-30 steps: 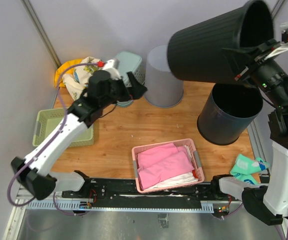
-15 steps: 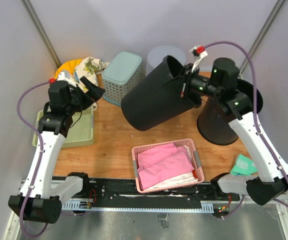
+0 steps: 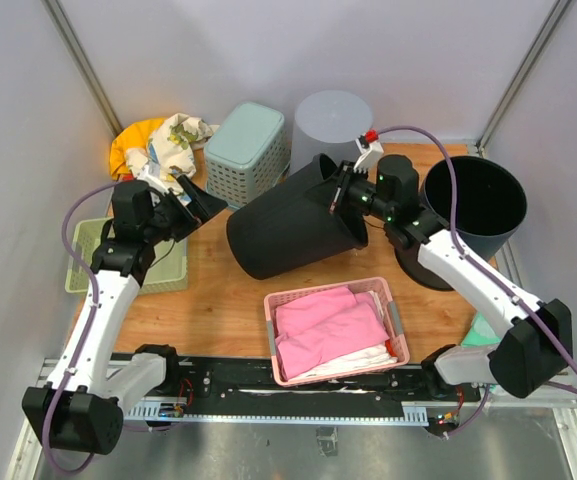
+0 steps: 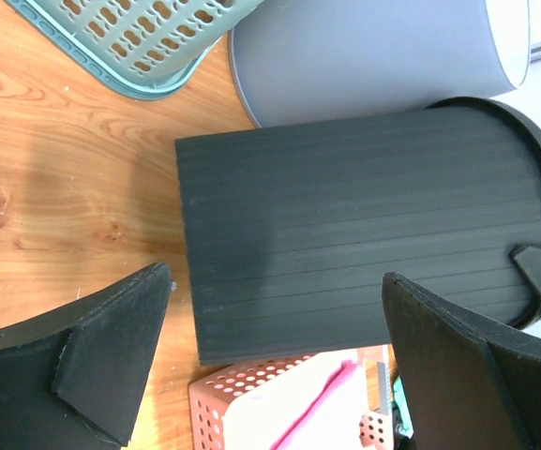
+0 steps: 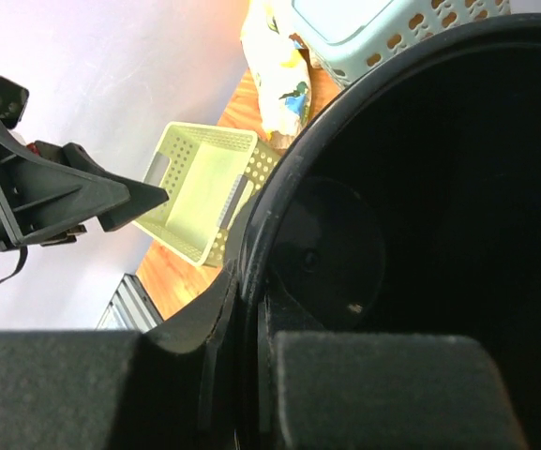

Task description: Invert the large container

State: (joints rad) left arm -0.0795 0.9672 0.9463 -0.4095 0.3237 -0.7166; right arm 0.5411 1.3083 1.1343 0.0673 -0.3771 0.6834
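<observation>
- lower than half a second ago, the large black container [image 3: 288, 225] is now lying almost on its side just behind the pink basket [image 3: 334, 330]; the right arm is reaching in lower with it.
- its closed base is pointing behind and left of the pink basket, and its open mouth is facing right and towards the rear; i cannot tell whether it is resting on the wooden table [image 3: 228, 290].
- the right claw [image 3: 345, 196] is clenching the container's rim, one finger inside the mouth and one outside, as the right wrist view is showing.
- the left claw [image 3: 194, 200] is hanging released, jaws spread wide, behind and to the left of the pink basket, near the container's base but apart from it.
- a grey bin [image 3: 333, 125] and a teal basket [image 3: 250, 150] are standing mouth down further behind the pink basket, beyond the container.
- a dark bin [image 3: 473, 215] is standing upright behind and right of the pink basket.
</observation>
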